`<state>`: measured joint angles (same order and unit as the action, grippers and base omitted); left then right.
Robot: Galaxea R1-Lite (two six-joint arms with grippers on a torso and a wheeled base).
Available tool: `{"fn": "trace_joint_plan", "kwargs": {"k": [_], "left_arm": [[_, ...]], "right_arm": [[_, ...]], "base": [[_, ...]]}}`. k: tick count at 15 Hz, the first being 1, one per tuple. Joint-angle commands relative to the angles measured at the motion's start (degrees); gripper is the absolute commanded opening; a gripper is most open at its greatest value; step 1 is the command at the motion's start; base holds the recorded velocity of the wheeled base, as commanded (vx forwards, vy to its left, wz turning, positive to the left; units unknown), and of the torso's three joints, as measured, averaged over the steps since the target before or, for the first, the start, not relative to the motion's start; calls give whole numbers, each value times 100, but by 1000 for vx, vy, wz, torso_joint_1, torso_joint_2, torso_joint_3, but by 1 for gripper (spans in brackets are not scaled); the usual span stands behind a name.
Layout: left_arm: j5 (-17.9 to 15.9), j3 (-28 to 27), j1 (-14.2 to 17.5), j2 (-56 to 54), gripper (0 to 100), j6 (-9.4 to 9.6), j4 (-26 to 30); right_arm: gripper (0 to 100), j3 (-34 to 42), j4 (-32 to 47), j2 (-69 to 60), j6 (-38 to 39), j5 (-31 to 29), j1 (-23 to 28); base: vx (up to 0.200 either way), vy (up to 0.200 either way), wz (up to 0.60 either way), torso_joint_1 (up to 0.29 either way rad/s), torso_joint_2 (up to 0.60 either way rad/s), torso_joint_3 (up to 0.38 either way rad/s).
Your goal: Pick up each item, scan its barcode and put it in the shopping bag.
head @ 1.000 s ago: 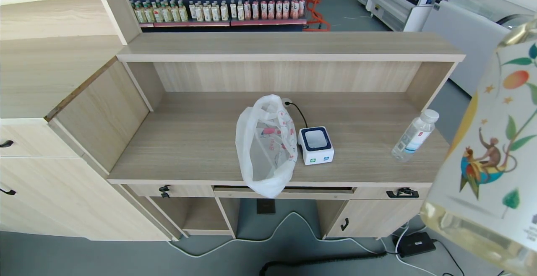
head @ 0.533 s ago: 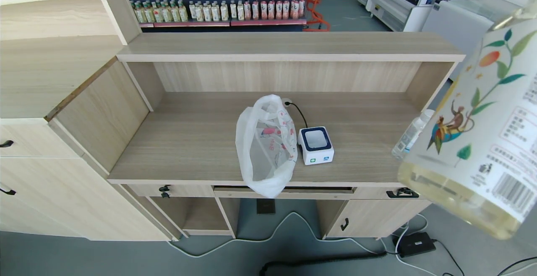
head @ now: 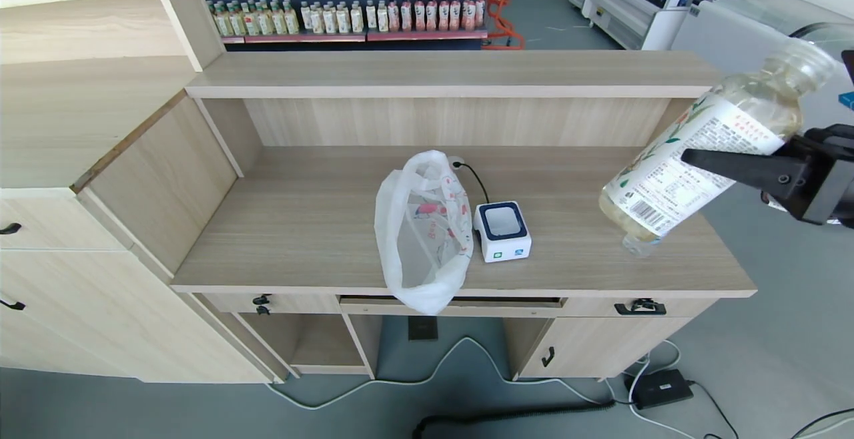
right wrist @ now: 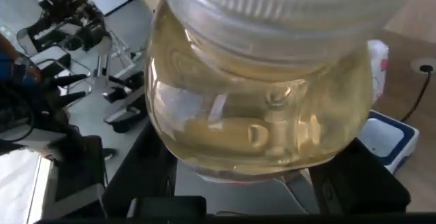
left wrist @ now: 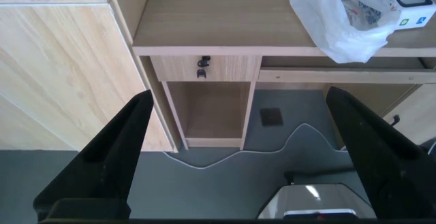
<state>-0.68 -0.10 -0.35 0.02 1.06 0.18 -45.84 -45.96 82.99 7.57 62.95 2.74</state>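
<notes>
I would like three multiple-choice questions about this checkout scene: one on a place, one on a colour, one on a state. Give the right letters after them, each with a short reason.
1. Where does the scanner stand?
A. on the counter, at the right side of the bag
B. inside the bag
C. on the top shelf

2. What colour is the liquid in the held bottle?
A. dark red
B. pale yellow
C. blue

3. In what state is the left gripper?
A. shut on a bottle
B. shut on the bag
C. open and empty

Answers:
1 A: it sits on the wood right beside the bag.
2 B: pale yellow shows through the clear plastic.
3 C: its two fingers stand wide apart with nothing between them.
</notes>
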Motion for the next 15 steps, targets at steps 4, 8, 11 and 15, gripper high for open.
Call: {"fn": "trace_joint_plan", "kwargs": {"k": [4, 8, 11, 15], "left_arm": [[-2, 1, 0, -2, 100, -1, -1], [-2, 1, 0, -2, 100, -1, -1], [-2, 1, 0, -2, 100, -1, -1], [-2, 1, 0, -2, 100, -1, -1]], "right_arm": [[0, -198, -80, 1360, -1522, -2569, 7], [0, -356, -1056, 2309, -2480, -2999, -11], [0, -971, -1328, 2722, -2884, -2762, -81], [0, -2219, -1258, 3364, -4009, -2744, -230]], "base": [[0, 0, 0, 0, 0, 0], [0, 0, 0, 0, 0, 0], [0, 0, 0, 0, 0, 0], [0, 0, 0, 0, 0, 0]]}}
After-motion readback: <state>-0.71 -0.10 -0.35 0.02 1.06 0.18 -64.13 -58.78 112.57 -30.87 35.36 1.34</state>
